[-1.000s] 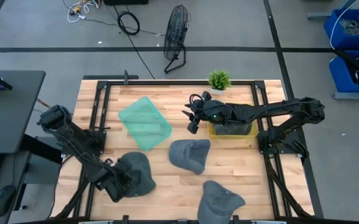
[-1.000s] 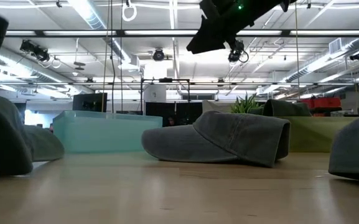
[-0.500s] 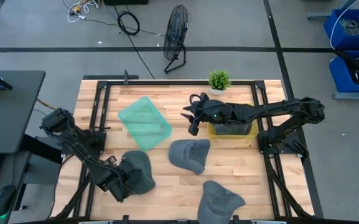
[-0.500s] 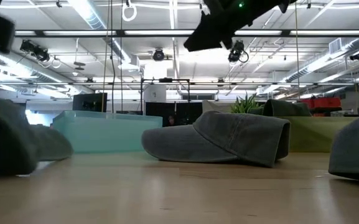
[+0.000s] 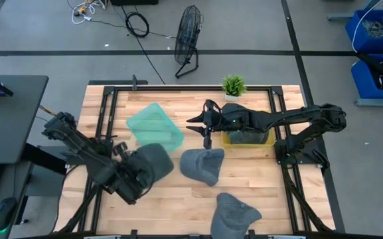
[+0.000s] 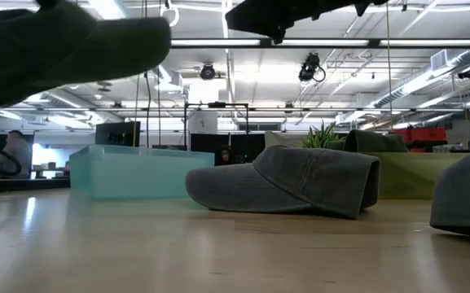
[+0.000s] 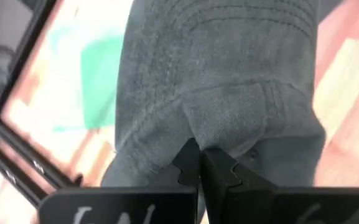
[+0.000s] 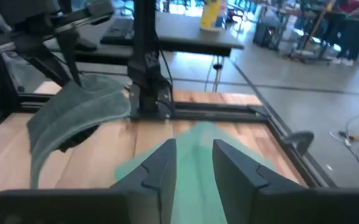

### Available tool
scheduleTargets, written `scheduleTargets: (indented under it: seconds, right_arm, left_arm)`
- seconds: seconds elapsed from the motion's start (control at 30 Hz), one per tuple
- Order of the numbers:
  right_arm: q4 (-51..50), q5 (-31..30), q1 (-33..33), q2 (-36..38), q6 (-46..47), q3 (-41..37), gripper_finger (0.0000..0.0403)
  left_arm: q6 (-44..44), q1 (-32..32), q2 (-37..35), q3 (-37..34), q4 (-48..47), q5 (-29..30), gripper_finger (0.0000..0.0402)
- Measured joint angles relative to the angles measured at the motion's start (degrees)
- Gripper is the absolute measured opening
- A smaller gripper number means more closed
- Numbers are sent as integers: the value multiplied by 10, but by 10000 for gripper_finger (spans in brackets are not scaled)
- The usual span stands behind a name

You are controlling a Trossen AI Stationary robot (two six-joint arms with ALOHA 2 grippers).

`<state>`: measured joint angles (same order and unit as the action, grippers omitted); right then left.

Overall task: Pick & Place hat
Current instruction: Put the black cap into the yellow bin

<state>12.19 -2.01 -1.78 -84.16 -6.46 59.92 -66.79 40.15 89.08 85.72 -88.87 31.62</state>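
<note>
A grey hat hangs above the table's near left part with my left gripper shut on it; the low view shows this hat high up. A second grey hat lies mid-table on its underside, a third at the near edge. A teal bin stands at the far left. My right gripper hovers open above the table, between the bin and a yellow-green box, touching nothing. My left gripper pinches the hat's grey crown cloth between its two shut fingers, at the end away from the stitched brim. One layer or several, I cannot tell. The hat is lifted clear of the table and reaches out beyond the fingers.
A small potted plant stands at the far edge. Black frame rails run along the table's left, right and far sides. Bare wood lies between the near hats.
My left gripper has taken hold of the near-left hat and gone up and toward the table's middle; the hat, on the wood a second ago, now hangs clear of it. My right gripper has risen a little and turned.
</note>
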Motion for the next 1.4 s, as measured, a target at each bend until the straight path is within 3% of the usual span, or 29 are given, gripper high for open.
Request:
scheduleTargets:
  seconds: [0.23, 0.4, 0.57, 0.73, 0.9, 1.07, 1.2, 1.4]
  right_arm:
    - [30, 16, 0, 0, -17, 0, 109]
    - [22, 16, 2, 0, -16, 0, 109]
    - [4, 16, 7, 0, -16, 0, 110]
    - [-11, 0, 7, 0, -13, 0, 110]
    - [-31, -90, 7, 0, -16, 0, 113]
    - [-83, -192, 5, -4, -8, 1, 144]
    - [-111, -206, -7, -23, 36, 1, 177]
    - [-133, -252, -23, -47, 45, 0, 201]
  left_arm:
    - [167, -107, 1, 28, 19, 88, 4]
    - [234, -207, 8, 27, 78, 151, 4]
    - [354, -298, 11, 1, 203, 160, 9]
    - [473, -362, 11, -11, 361, 73, 6]
    - [538, -400, 11, -11, 485, -20, 6]
    - [560, -425, 11, -11, 491, -46, 9]
    - [575, -429, 11, -11, 497, -55, 5]
    - [584, -429, 10, -11, 481, -132, 9]
